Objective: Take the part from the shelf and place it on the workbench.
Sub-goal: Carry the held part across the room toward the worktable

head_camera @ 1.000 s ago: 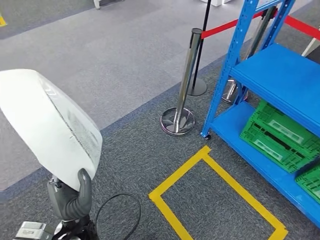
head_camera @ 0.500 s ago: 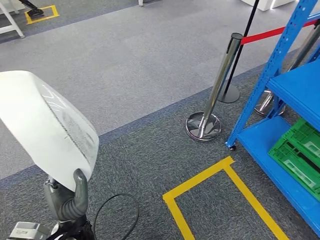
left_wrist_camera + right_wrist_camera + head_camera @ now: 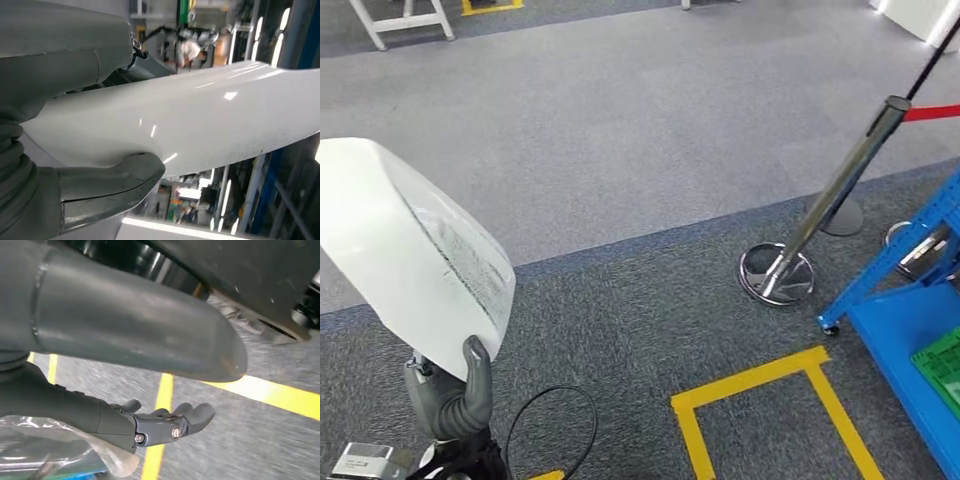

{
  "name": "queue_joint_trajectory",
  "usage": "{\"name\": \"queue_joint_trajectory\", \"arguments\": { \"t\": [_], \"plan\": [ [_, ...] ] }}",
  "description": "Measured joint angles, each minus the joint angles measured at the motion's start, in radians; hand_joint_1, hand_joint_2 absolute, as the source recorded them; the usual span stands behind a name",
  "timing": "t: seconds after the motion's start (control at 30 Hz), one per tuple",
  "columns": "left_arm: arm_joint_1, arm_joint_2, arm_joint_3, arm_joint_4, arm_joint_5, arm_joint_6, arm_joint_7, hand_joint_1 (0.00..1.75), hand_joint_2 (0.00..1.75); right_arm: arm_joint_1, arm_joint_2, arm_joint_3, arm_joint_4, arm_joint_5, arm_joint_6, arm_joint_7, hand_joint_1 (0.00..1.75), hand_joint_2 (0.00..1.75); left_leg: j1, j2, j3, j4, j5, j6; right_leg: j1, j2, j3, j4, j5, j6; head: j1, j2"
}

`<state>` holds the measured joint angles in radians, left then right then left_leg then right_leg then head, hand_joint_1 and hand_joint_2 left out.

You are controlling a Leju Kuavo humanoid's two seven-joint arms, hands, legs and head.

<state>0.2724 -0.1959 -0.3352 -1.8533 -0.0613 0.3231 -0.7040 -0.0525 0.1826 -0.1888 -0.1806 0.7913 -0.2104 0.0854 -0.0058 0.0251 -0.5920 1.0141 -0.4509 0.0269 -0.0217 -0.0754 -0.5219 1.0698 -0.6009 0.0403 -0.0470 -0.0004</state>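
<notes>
One large white curved glossy panel part point(image 3: 410, 250) sits in my left hand point(image 3: 452, 400), raised at the left of the head view and tilted, its broad face toward the camera. The grey thumb presses on its lower edge from the front. From the left wrist view I see the same part point(image 3: 196, 120) running across the frame, with the thumb point(image 3: 113, 182) under it and the grey hand cover above, so the fingers are clamped on the part.

My right hand point(image 3: 170, 422) hangs low over the grey carpet floor point(image 3: 241, 440); its dark fingers point(image 3: 196, 415) lie stretched out, slightly apart, with nothing in them. Yellow tape lines point(image 3: 162, 405) cross the floor beneath it.

Ahead in the head view, a yellow taped rectangle point(image 3: 765, 385) marks the dark carpet. To its right stands the corner of a blue metal shelf point(image 3: 901, 330) with a green plastic crate point(image 3: 943, 370) on its bottom level. A chrome stanchion post point(image 3: 833, 200) with a red belt point(image 3: 935, 112) leans just beside the shelf. A black cable loop point(image 3: 550, 430) lies near my left arm.
</notes>
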Motion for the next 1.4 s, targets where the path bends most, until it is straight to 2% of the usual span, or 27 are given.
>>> {"name": "queue_joint_trajectory", "arguments": {
  "t": [0.07, 0.1, 0.13, 0.17, 0.2, 0.27, 0.33, 0.4, 0.43, 0.5, 0.57, 0.63, 0.67, 0.73, 0.77, 0.83, 0.87, 0.93, 1.0, 1.07, 1.13, 1.17, 1.2, 1.23, 1.3, 1.37, 1.4],
  "plan": [
    [-0.001, -0.001, 0.001, -0.001, 0.002, -0.001, 0.000, 1.75, 1.75, 0.001, 0.001, 0.000, 0.000, 0.003, 0.000, -0.003, 0.00, 0.00, 0.001, -0.024, 0.002, -0.003, 0.000, 0.010, -0.001, 0.057, -0.069, 0.128, -0.055, -0.001, 0.006, 0.000],
    [-0.001, -0.001, 0.001, -0.001, 0.002, -0.002, 0.000, 1.75, 1.75, 0.003, 0.002, 0.000, 0.000, 0.004, 0.000, -0.003, 0.00, 0.00, 0.001, -0.038, 0.003, -0.003, -0.001, 0.012, 0.000, 0.068, -0.106, 0.189, -0.071, -0.002, 0.008, 0.000],
    [0.000, -0.001, 0.002, -0.001, 0.002, -0.003, 0.000, 1.75, 1.75, 0.005, 0.002, 0.000, 0.000, 0.005, 0.001, -0.003, 0.00, 0.00, 0.000, -0.054, 0.004, -0.002, -0.002, 0.013, 0.000, 0.073, -0.133, 0.222, -0.069, -0.002, 0.009, 0.000],
    [0.000, -0.001, 0.002, -0.001, 0.002, -0.004, 0.000, 1.75, 1.75, 0.006, 0.002, 0.000, 0.000, 0.006, 0.001, -0.003, 0.00, 0.00, 0.000, -0.071, 0.005, -0.001, -0.003, 0.013, 0.000, 0.075, -0.144, 0.219, -0.047, -0.001, 0.010, 0.000],
    [0.000, -0.001, 0.003, -0.001, 0.002, -0.006, 0.000, 1.75, 1.75, 0.007, 0.002, 0.000, 0.000, 0.008, 0.001, -0.004, 0.00, 0.00, 0.000, -0.088, 0.007, 0.001, -0.004, 0.011, -0.001, 0.079, -0.135, 0.178, -0.007, -0.001, 0.011, 0.000],
    [0.000, -0.001, 0.003, -0.001, 0.001, -0.008, 0.000, 1.75, 1.75, 0.007, 0.002, 0.000, 0.000, 0.010, 0.002, -0.004, 0.00, 0.00, 0.001, -0.117, 0.007, 0.010, -0.011, 0.002, -0.007, 0.116, -0.091, 0.048, 0.068, 0.000, 0.014, 0.000],
    [-0.001, -0.001, 0.004, -0.001, 0.000, -0.011, 0.000, 1.75, 1.75, 0.005, 0.004, 0.000, 0.001, 0.012, 0.005, -0.005, 0.00, 0.00, 0.002, -0.139, 0.001, 0.018, -0.017, -0.011, -0.009, 0.149, -0.059, -0.022, 0.090, -0.003, 0.015, 0.000],
    [0.000, -0.001, 0.004, -0.001, -0.002, -0.013, 0.001, 1.75, 1.75, 0.002, 0.005, 0.000, 0.001, 0.014, 0.008, -0.006, 0.00, 0.00, 0.006, -0.159, -0.003, 0.019, -0.016, -0.021, -0.006, 0.140, -0.049, -0.028, 0.087, -0.014, 0.015, 0.000],
    [0.000, -0.001, 0.005, -0.001, -0.003, -0.014, 0.001, 1.75, 1.75, 0.001, 0.006, 0.000, 0.000, 0.014, 0.009, -0.006, 0.00, 0.00, 0.007, -0.154, -0.005, 0.022, -0.017, -0.025, -0.006, 0.129, -0.046, -0.030, 0.088, -0.020, 0.015, 0.000],
    [0.000, 0.000, 0.005, -0.001, -0.006, -0.015, 0.001, 1.75, 1.75, 0.002, 0.008, 0.000, 0.000, 0.016, 0.009, -0.007, 0.00, 0.00, 0.005, -0.108, -0.024, 0.067, -0.043, -0.034, -0.006, 0.105, -0.038, -0.035, 0.088, -0.032, 0.009, 0.000],
    [-0.001, 0.000, 0.005, -0.001, -0.008, -0.015, 0.001, 1.75, 1.75, 0.004, 0.008, 0.000, 0.000, 0.017, 0.010, -0.008, 0.00, 0.00, 0.006, -0.051, -0.080, 0.184, -0.099, -0.042, -0.002, 0.076, -0.031, -0.037, 0.082, -0.040, 0.003, 0.000],
    [0.000, 0.000, 0.005, -0.001, -0.008, -0.014, 0.001, 1.75, 1.75, 0.006, 0.009, 0.000, 0.000, 0.017, 0.011, -0.008, 0.00, 0.00, 0.009, -0.038, -0.135, 0.287, -0.132, -0.045, 0.000, 0.043, -0.025, -0.037, 0.076, -0.042, 0.003, 0.000],
    [0.001, 0.000, 0.005, -0.001, -0.008, -0.013, 0.001, 1.75, 1.75, 0.006, 0.009, 0.000, 0.000, 0.017, 0.011, -0.008, 0.00, 0.00, 0.010, -0.036, -0.140, 0.293, -0.122, -0.044, 0.001, 0.028, -0.022, -0.037, 0.072, -0.042, 0.003, 0.000],
    [0.002, 0.000, 0.005, -0.001, -0.008, -0.012, 0.001, 1.75, 1.75, 0.005, 0.010, 0.000, 0.000, 0.017, 0.011, -0.008, 0.00, 0.00, 0.008, -0.018, -0.095, 0.198, -0.056, -0.037, 0.002, 0.001, -0.012, -0.037, 0.064, -0.040, 0.003, 0.000],
    [0.002, 0.000, 0.005, -0.001, -0.008, -0.012, 0.001, 1.75, 1.75, 0.004, 0.010, 0.000, 0.000, 0.017, 0.012, -0.008, 0.00, 0.00, 0.002, 0.009, -0.061, 0.130, -0.029, -0.032, 0.003, -0.010, -0.007, -0.037, 0.059, -0.036, 0.003, 0.000],
    [0.001, -0.001, 0.005, -0.002, -0.008, -0.012, 0.001, 1.75, 1.75, 0.003, 0.010, 0.000, 0.000, 0.018, 0.012, -0.008, 0.00, 0.00, -0.010, 0.051, -0.018, 0.041, -0.007, -0.020, 0.006, -0.031, 0.000, -0.039, 0.050, -0.026, 0.003, 0.000],
    [0.001, -0.001, 0.005, -0.002, -0.008, -0.012, 0.001, 1.75, 1.75, 0.002, 0.011, 0.000, 0.000, 0.018, 0.014, -0.007, 0.00, 0.00, -0.016, 0.056, -0.013, 0.029, -0.012, -0.015, 0.008, -0.041, 0.004, -0.042, 0.046, -0.021, 0.003, 0.000],
    [0.005, -0.001, 0.005, -0.002, -0.009, -0.011, 0.001, 1.75, 1.75, -0.001, 0.012, 0.000, 0.000, 0.019, 0.016, -0.006, 0.00, 0.00, -0.015, 0.031, -0.011, 0.018, -0.009, -0.005, 0.008, -0.056, 0.015, -0.047, 0.041, -0.012, 0.003, 0.000],
    [0.007, -0.002, 0.005, -0.004, -0.008, -0.010, 0.000, 1.75, 1.75, -0.002, 0.014, 0.000, -0.001, 0.021, 0.017, -0.005, 0.00, 0.00, -0.008, 0.005, -0.003, 0.005, -0.004, 0.008, 0.005, -0.010, 0.006, -0.017, 0.016, -0.005, 0.006, 0.000],
    [0.007, -0.003, 0.005, -0.005, -0.007, -0.009, 0.000, 1.75, 1.75, -0.001, 0.014, 0.000, -0.002, 0.022, 0.017, -0.004, 0.00, 0.00, -0.004, -0.019, 0.002, 0.001, -0.002, 0.017, 0.003, 0.055, -0.049, 0.092, -0.035, -0.003, 0.012, 0.000],
    [0.007, -0.003, 0.005, -0.005, -0.007, -0.009, 0.000, 1.75, 1.75, 0.003, 0.014, 0.000, -0.002, 0.022, 0.017, -0.003, 0.00, 0.00, -0.005, -0.049, 0.004, 0.001, -0.004, 0.021, 0.003, 0.073, -0.123, 0.209, -0.066, -0.002, 0.015, 0.000],
    [0.007, -0.003, 0.005, -0.005, -0.007, -0.009, 0.000, 1.75, 1.75, 0.004, 0.013, 0.000, -0.001, 0.022, 0.017, -0.002, 0.00, 0.00, -0.005, -0.066, 0.005, 0.002, -0.006, 0.021, 0.003, 0.074, -0.144, 0.225, -0.054, -0.001, 0.015, 0.000],
    [0.007, -0.003, 0.006, -0.005, -0.007, -0.009, 0.000, 1.75, 1.75, 0.006, 0.013, 0.000, -0.001, 0.023, 0.017, -0.002, 0.00, 0.00, -0.005, -0.083, 0.008, 0.003, -0.007, 0.020, 0.002, 0.077, -0.145, 0.203, -0.022, -0.001, 0.015, 0.000],
    [0.008, -0.003, 0.006, -0.005, -0.007, -0.009, 0.000, 1.75, 1.75, 0.007, 0.012, 0.000, -0.001, 0.024, 0.017, -0.001, 0.00, 0.00, -0.004, -0.100, 0.011, 0.005, -0.010, 0.017, 0.001, 0.083, -0.129, 0.146, 0.024, -0.001, 0.016, 0.000],
    [0.007, -0.003, 0.006, -0.005, -0.007, -0.009, 0.001, 1.75, 1.75, 0.006, 0.012, 0.000, -0.001, 0.025, 0.017, -0.002, 0.00, 0.00, -0.002, -0.127, 0.012, 0.013, -0.018, 0.007, -0.006, 0.136, -0.081, 0.024, 0.086, 0.000, 0.015, 0.000],
    [0.007, -0.003, 0.006, -0.005, -0.007, -0.009, 0.001, 1.75, 1.75, 0.004, 0.013, 0.000, 0.000, 0.027, 0.017, -0.002, 0.00, 0.00, 0.001, -0.149, 0.006, 0.017, -0.021, -0.006, -0.010, 0.175, -0.057, -0.028, 0.094, -0.003, 0.015, 0.000],
    [0.007, -0.003, 0.006, -0.005, -0.007, -0.009, 0.001, 1.75, 1.75, 0.004, 0.013, 0.000, 0.000, 0.027, 0.017, -0.002, 0.00, 0.00, 0.003, -0.160, 0.002, 0.017, -0.020, -0.012, -0.008, 0.171, -0.052, -0.033, 0.094, -0.007, 0.015, 0.000]
  ]
}}
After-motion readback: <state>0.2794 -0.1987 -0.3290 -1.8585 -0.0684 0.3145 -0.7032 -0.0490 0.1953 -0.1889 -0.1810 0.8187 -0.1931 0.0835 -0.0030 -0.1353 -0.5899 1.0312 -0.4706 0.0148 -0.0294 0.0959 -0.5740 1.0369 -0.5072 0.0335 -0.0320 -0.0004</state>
